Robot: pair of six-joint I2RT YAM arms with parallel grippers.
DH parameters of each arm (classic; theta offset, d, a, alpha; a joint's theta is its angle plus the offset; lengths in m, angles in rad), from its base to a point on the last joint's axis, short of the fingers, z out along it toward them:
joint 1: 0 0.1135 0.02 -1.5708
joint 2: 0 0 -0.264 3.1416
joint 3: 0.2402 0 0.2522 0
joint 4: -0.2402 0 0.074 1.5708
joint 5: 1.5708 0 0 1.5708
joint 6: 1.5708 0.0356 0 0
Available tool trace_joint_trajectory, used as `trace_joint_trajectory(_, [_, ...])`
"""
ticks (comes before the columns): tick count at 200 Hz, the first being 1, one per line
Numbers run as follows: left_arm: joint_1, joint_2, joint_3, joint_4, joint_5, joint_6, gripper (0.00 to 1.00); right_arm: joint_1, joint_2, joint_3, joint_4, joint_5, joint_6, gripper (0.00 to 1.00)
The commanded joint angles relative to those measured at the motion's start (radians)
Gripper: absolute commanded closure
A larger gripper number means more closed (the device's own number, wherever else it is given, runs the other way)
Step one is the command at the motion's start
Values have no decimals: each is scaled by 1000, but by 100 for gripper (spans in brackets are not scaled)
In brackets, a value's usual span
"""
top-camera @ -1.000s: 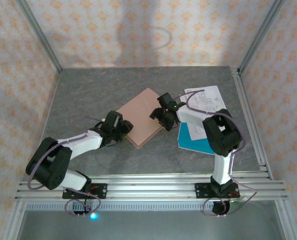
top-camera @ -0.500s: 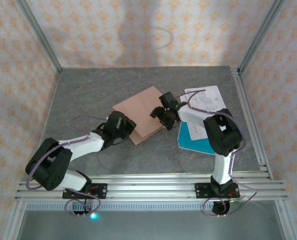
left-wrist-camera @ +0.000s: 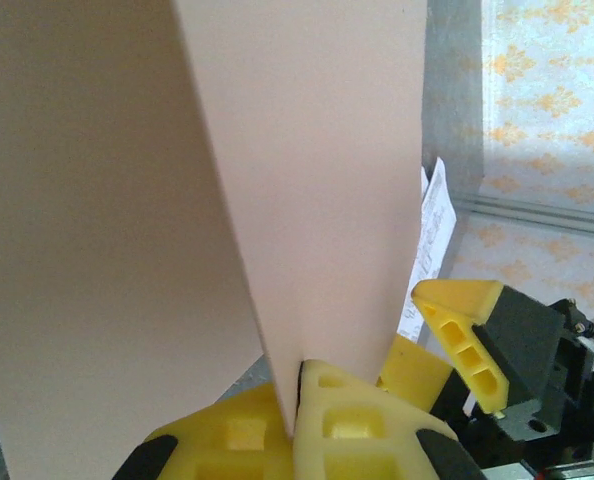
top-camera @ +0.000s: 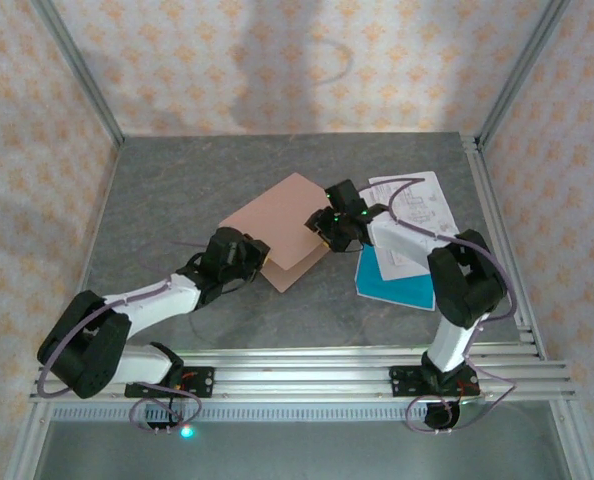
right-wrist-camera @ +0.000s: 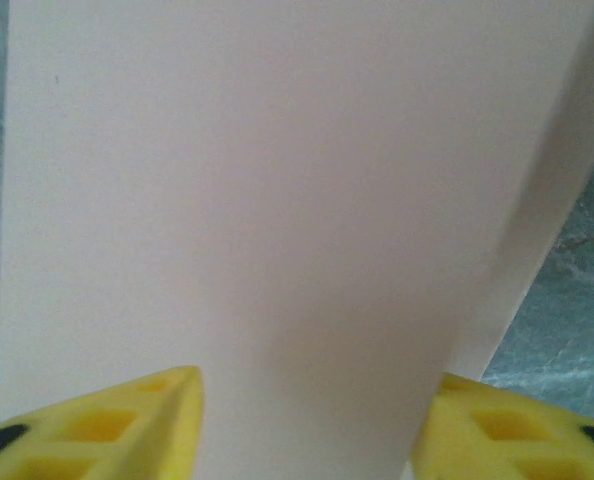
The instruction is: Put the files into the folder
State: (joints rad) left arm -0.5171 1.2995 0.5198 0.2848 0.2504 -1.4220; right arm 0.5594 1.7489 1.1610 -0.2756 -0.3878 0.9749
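lifting the cover: your left gripper (left-wrist-camera: 297, 395) is pinching one leaf of the folder (top-camera: 277, 222), which is now gaping open mid-table (top-camera: 177, 190) where it was only partly open a second ago. your right gripper (right-wrist-camera: 307, 420) is waiting, fingers spread about the card. the files (top-camera: 409, 205) are lying just beside it, not yet inside.

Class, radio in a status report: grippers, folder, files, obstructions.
Left gripper shut on folder cover, cover raised. Right gripper open against folder's right edge. Files outside folder, partly under right arm.
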Motion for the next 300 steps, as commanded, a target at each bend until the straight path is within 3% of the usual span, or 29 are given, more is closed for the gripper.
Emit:
trace_joint_trajectory(1, [-11, -42, -20, -10, 20, -10, 100, -3, -29, 12, 39, 17, 19, 64])
trace_joint_trajectory(22, [-11, -82, -10, -92, 26, 27, 100, -5, -33, 21, 35, 28, 32, 100])
trace_joint_trajectory(32, [-11, -103, 4, -159, 27, 63, 98, -6, -35, 37, 16, 37, 36, 100])
trace_joint_trajectory(50, [-16, -148, 82, -391, 0, 209, 54, -5, -29, 78, -27, 36, 32, 100])
trace_joint_trajectory(60, [-22, -163, 156, -544, -35, 338, 37, -5, -20, 105, -55, 27, 24, 100])
trace_joint_trajectory(96, [-109, -108, 454, -971, -227, 804, 12, -6, 7, 195, -168, 3, -8, 100])
trace_joint_trajectory(111, [-181, -61, 534, -1052, -340, 929, 5, -4, 21, 235, -213, -12, -20, 100])
trace_joint_trajectory(131, [-290, 5, 605, -1088, -483, 1027, 4, -6, 35, 274, -244, -37, -33, 100])
trace_joint_trajectory(170, [-429, 205, 743, -1167, -765, 1082, 2, -6, 35, 327, -302, -54, -63, 100])
trace_joint_trajectory(204, [-458, 366, 840, -1242, -926, 1042, 6, -5, 14, 333, -318, -73, -68, 100])
trace_joint_trajectory(217, [-458, 398, 861, -1253, -959, 1030, 16, -5, 5, 331, -323, -81, -70, 100])
trace_joint_trajectory(228, [-457, 415, 874, -1252, -969, 1026, 33, -5, -2, 326, -326, -84, -73, 100])
trace_joint_trajectory(238, [-456, 424, 884, -1252, -976, 1020, 67, -6, -9, 322, -326, -87, -74, 100])
trace_joint_trajectory(252, [-456, 434, 893, -1253, -981, 1013, 100, -5, -18, 313, -320, -88, -74, 100])
trace_joint_trajectory(272, [-456, 430, 891, -1247, -959, 1011, 100, -6, -28, 311, -308, -95, -82, 100])
trace_joint_trajectory(279, [-456, 419, 884, -1242, -947, 1009, 100, -8, -34, 309, -297, -101, -89, 89])
trace_joint_trajectory(300, [-451, 359, 844, -1212, -896, 1002, 100, -17, -94, 278, -283, -50, -105, 43])
